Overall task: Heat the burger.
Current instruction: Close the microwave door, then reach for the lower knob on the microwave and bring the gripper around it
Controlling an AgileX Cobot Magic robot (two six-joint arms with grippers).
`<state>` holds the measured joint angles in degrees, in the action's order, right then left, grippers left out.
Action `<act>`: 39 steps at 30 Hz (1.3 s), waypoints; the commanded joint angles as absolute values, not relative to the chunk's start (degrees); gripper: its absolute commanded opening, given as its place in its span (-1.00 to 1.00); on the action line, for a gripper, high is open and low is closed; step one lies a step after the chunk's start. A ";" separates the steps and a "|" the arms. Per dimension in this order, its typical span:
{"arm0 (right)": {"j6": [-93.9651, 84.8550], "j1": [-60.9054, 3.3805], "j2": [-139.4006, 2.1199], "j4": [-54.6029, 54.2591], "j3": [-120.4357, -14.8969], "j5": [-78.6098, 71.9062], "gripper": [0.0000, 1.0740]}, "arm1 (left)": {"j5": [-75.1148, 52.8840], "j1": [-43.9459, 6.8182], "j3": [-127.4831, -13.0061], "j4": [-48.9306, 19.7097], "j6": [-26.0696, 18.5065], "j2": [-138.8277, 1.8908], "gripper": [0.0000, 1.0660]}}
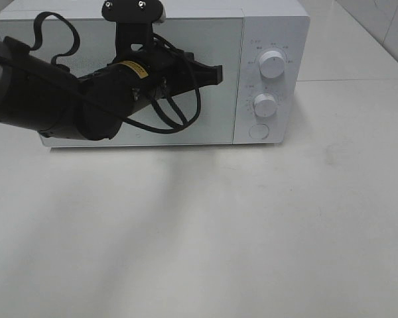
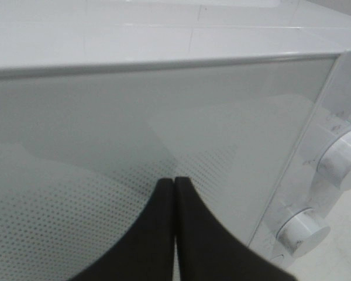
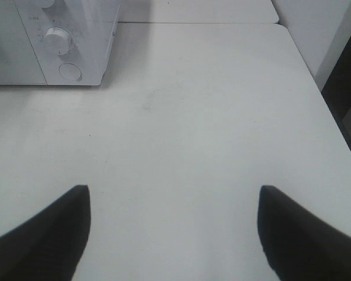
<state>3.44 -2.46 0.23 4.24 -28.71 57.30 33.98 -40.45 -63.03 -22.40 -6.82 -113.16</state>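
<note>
While the burger shows in no view, its place relative to either gripper cannot be told; the microwave (image 1: pixel 272 18) stands shut, and its door (image 1: pixel 212 109) is too pale and reflective to see through. Item, microwave: white box-shaped casing, smooth and matte, at the back of the counter (image 1: pixel 252 232). Door: flat grey-white glossy panel with a fine dotted mesh pattern, seen close in the left wrist view (image 2: pixel 105 129). Control strip to the door's right: upper knob (image 1: pixel 272 64) and lower knob (image 1: pixel 265 105), both round, white and ribbed at the rim, with a round button (image 1: pixel 259 132) below them. Item, left gripper (image 1: pixel 219 73): black, tapered, matte fingers pressed together tip to tip with nothing between them (image 2: pixel 174 181), held in front of the door near its right edge; whether the tips touch the glass cannot be told. A black cable (image 1: pixel 179 122) loops under its wrist. Item, right gripper (image 3: pixel 174 188): two dark, finely textured fingers (image 3: pixel 52 234) spread wide and holding nothing, over the counter, well apart from the microwave's front right corner. Counter: off-white, smooth, faintly scuffed.
</note>
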 commanded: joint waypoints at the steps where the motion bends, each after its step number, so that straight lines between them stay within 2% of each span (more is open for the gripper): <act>1: 3.55 -2.12 1.89 4.24 -28.48 56.95 0.42 | 33.58 -40.85 -62.85 -24.98 -8.02 -110.81 -1.00; 8: 3.55 -2.12 1.89 4.24 -28.48 56.95 0.42 | 30.02 -43.14 -56.49 -24.92 -8.82 -106.51 -1.00; 16: 3.55 -2.12 1.89 4.24 -28.48 56.95 0.42 | 9.68 -43.37 -51.11 -24.98 -8.82 -99.47 -0.97; 18: 3.55 -2.12 1.89 4.24 -28.48 56.95 0.42 | 2.64 -43.37 -50.13 -24.81 -8.82 -97.29 -0.63; 19: 3.55 -2.12 1.89 4.24 -28.48 56.95 0.42 | 2.64 -43.37 -50.13 -24.81 -8.82 -97.29 -0.63; 20: 3.55 -2.12 1.89 4.24 -28.48 56.95 0.42 | -2.01 -43.37 -49.96 -24.81 -8.82 -96.03 -0.12; 21: 3.55 -2.12 1.89 4.24 -28.48 56.95 0.42 | -3.61 -43.37 -49.96 -24.81 -8.77 -95.57 0.13; 22: 3.55 -2.12 1.89 4.24 -28.48 56.95 0.42 | -3.61 -43.37 -49.96 -24.81 -8.77 -95.57 0.13; 23: 3.55 -2.12 1.89 4.24 -28.48 56.95 0.42 | -6.65 -43.20 -49.96 -24.69 -8.77 -94.82 0.68; 24: 3.55 -2.12 1.89 4.24 -28.48 56.95 0.42 | -8.42 -43.20 -49.96 -24.52 -8.77 -94.42 0.91; 29: 3.55 -2.12 1.89 4.24 -28.48 56.95 0.42 | -15.58 -42.91 -49.96 -19.77 -8.82 -92.30 0.84; 30: 3.55 -2.12 1.89 4.24 -28.48 56.95 0.42 | -19.25 -42.91 -49.96 -15.93 -8.82 -91.04 0.84; 31: 3.55 -2.12 1.89 4.24 -28.48 56.95 0.42 | -19.25 -42.91 -49.96 -15.93 -8.82 -91.04 0.84; 33: 3.55 -2.12 1.89 4.24 -28.48 56.95 0.42 | -25.90 -42.91 -49.96 -11.40 -8.65 -88.69 0.84; 39: 3.55 -2.12 1.89 4.24 -28.48 56.95 0.42 | -32.77 -42.91 -49.96 -7.51 -7.73 -85.08 0.84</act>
